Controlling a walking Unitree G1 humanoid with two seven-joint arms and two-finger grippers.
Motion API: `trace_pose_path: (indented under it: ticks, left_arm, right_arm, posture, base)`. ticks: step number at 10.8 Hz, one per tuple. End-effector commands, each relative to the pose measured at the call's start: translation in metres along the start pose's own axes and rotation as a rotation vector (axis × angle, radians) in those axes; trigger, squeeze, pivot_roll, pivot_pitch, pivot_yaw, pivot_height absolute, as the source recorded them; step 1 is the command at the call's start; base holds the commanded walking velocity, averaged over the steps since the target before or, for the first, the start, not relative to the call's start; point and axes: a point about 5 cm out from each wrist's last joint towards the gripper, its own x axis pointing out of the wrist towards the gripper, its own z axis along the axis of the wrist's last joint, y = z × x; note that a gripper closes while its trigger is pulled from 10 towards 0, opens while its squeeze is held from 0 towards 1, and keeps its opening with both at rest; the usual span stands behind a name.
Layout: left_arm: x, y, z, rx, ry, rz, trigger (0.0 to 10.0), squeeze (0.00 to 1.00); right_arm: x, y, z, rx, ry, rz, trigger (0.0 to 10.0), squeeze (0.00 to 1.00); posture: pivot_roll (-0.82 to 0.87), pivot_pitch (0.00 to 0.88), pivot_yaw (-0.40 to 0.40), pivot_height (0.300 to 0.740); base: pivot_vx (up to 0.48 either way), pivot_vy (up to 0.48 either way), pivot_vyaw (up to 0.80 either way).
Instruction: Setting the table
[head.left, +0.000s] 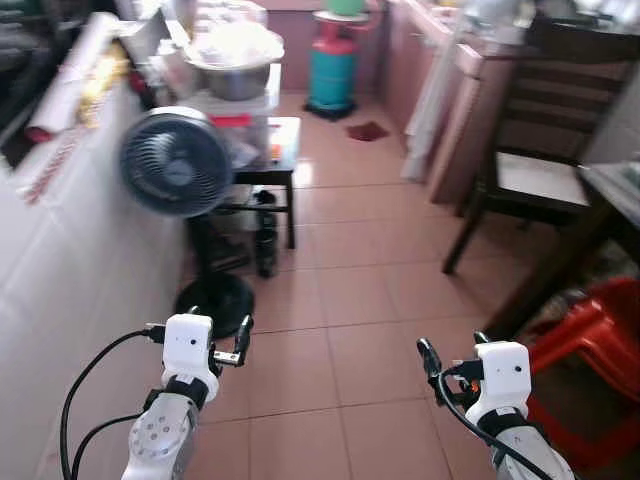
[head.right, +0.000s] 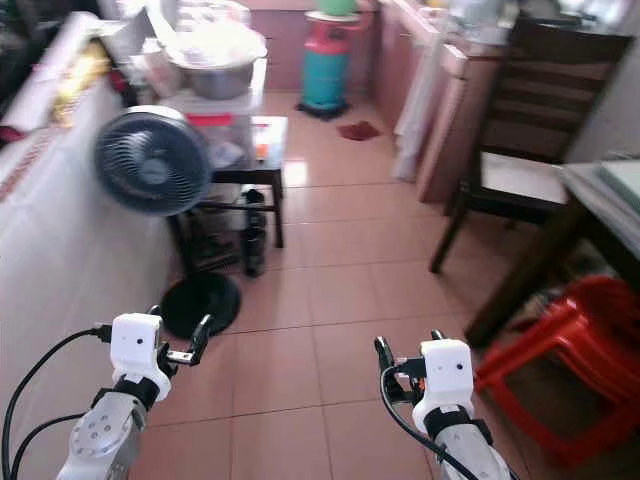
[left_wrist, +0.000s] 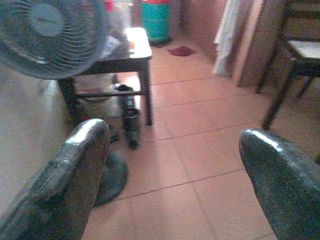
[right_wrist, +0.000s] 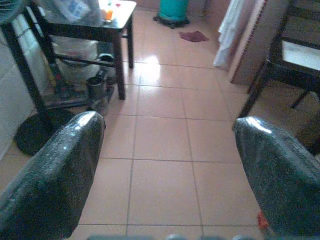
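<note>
Nearest the camera, both arms reached forward over bare tiled floor (head.left: 340, 300), low in the frame. The left gripper (head.left: 216, 338) sat at the lower left, its 2 fingers spread wide with nothing between them; a black cable (head.left: 85, 385) looped off its wrist toward the bottom edge. The right gripper (head.left: 455, 358) sat at the lower right, level with the left, and its wrist view showed its fingers (right_wrist: 55, 175) equally parted and empty. Both forearms were cut off by the bottom edge.

At the right edge, red stools (head.left: 590, 350) lay partly under a dark table (head.left: 610, 190), of which only a corner showed. Beyond it stood a dark wooden chair (head.left: 540, 150) with a pale seat, its back reaching nearly to the top edge.

At the middle left a grey fan (head.left: 176, 162) stood on a black pole and round base, just beside a white wall. Behind it a low black side table (head.left: 285, 150) carried clutter too blurred to name, topped by a metal bowl (head.left: 238, 62). Dark bottles (head.left: 265, 235) stood on the floor under it.

Farthest off, at the upper centre, a teal gas cylinder (head.left: 332, 75) stood by a dark red cloth (head.left: 368, 131) on the floor. No tableware could be made out on the table corner.
</note>
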Motion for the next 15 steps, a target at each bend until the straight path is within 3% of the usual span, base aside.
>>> trace_pose_path:
  ticks: [1,6,15]
  left_arm:
    - [0.0000,0.0010,-0.0002,-0.016,0.006,-0.003,10.0,0.00]
    - [-0.0004,0.0032,-0.0016,-0.033,0.018,-0.024,10.0,0.00]
    - [-0.0012,0.0005,-0.0056,-0.033,0.040,-0.056,10.0,0.00]
  right_arm:
    - [0.0009,-0.0006,-0.0006,0.001,0.006,-0.005,10.0,0.00]
    - [0.0014,0.0014,0.0000,-0.007,0.001,-0.001,10.0,0.00]
    - [0.0005,0.0029,0.0004,-0.012,-0.003,0.000,10.0,0.00]
  posture:
    - [0.03,0.020,-0.007,0.740]
    - [0.03,0.022,-0.005,0.740]
    - [0.03,0.025,-0.002,0.740]
  base:
    - [0.000,0.000,-0.80]
    - [0.239,0.000,-0.80]
    - [0.377,0.000,-0.80]
